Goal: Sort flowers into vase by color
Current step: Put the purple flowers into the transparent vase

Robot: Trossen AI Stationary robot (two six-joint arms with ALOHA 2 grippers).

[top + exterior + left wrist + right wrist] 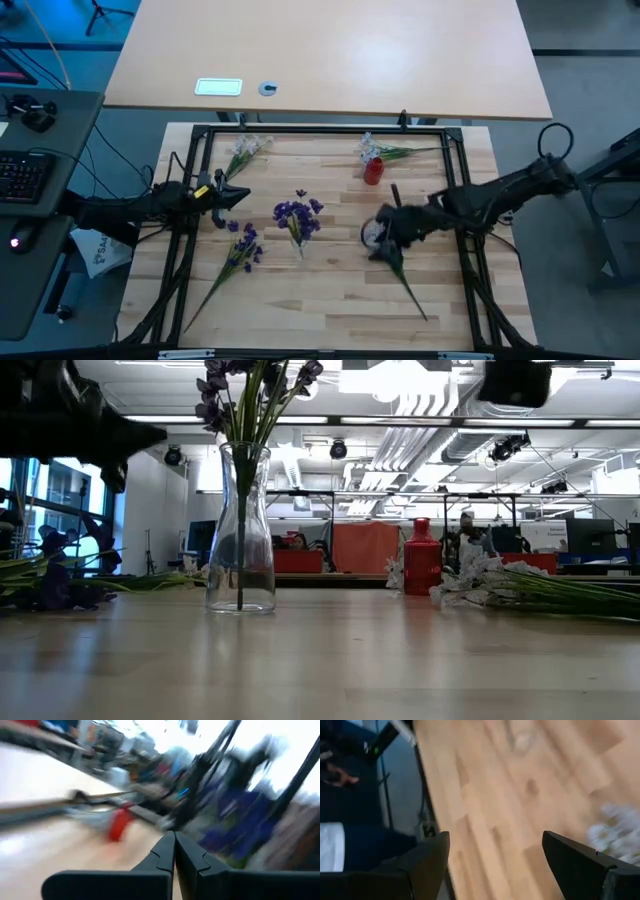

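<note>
High view: I see the red vase (372, 172) at the table's far right, white flowers (385, 152) touching it; purple flowers (297, 217) stand in a clear vase at centre.
Low view: the clear vase (241, 540) holds purple stems.
Left wrist view: my left gripper (174, 851) has its fingers pressed together, empty.
Right wrist view: my right gripper (495, 855) is spread wide over bare wood.

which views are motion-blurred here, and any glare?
Left wrist view: heavy streaking; the red vase is a smear, only the shut left gripper stays crisp. Right wrist view: softer blur on the table, right gripper fingers wide apart. Low view: sharp, bright ceiling lights behind the glass vase. High view: sharp, even light.
</note>
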